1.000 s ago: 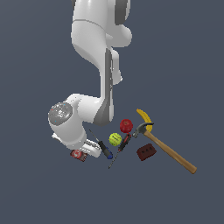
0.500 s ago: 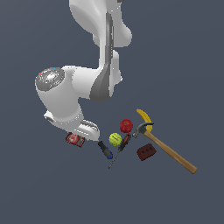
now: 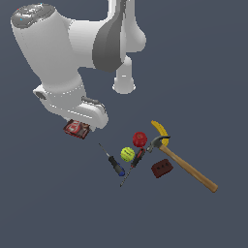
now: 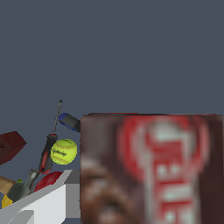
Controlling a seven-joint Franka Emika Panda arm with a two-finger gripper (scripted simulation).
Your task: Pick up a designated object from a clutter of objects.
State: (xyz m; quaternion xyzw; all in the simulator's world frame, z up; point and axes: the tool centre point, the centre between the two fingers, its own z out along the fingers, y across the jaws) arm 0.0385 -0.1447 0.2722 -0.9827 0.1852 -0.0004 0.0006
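Red-brown box [image 3: 76,129] sits tucked under our claw [image 3: 89,127], apart from the rest of the clutter and filling much of the wrist view [image 4: 151,168]. We judge the pick nearly done: the box seems lifted off the counter [image 3: 58,203], though the claw's fingers are hidden, so we cannot tell whether they clamp it. Only a clean raise seems left. The box is flat and rectangular with a glossy white-and-red label. Left behind are the fuzzy yellow-green ball [image 3: 127,154], smooth red ball [image 3: 140,139], curved banana [image 3: 160,131], wooden-handled hammer [image 3: 186,168], holed dark red block [image 3: 162,168] and two slim screwdrivers [image 3: 115,165].
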